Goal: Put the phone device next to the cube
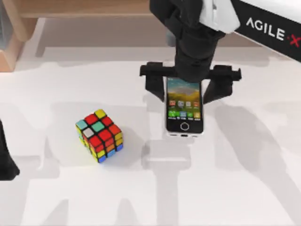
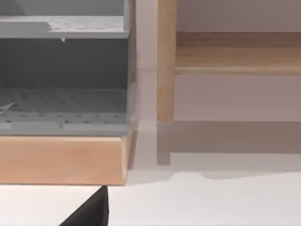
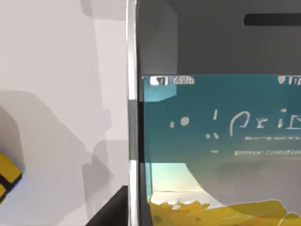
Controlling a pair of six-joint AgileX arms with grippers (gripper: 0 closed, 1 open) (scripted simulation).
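The phone device [image 1: 184, 113] lies flat with its lit screen up, right of the table's middle. My right gripper [image 1: 184, 87] reaches down from the far side, and its dark fingers [image 1: 154, 87] press against the phone's two long sides near its top end, shut on it. In the right wrist view the phone [image 3: 221, 132] is very close, with one dark finger [image 3: 110, 209] against its silver rim. The cube [image 1: 99, 135] stands on the table to the phone's left, apart from it by about a cube's width; a yellow corner of the cube [image 3: 7, 176] is visible. My left arm [image 1: 5, 157] is parked at the table's left edge.
A wooden shelf frame [image 1: 16, 28] runs along the table's far edge and far left corner. In the left wrist view a grey perforated tray [image 2: 63, 70] sits in a wooden frame [image 2: 61, 157] beyond the white table [image 2: 211, 202].
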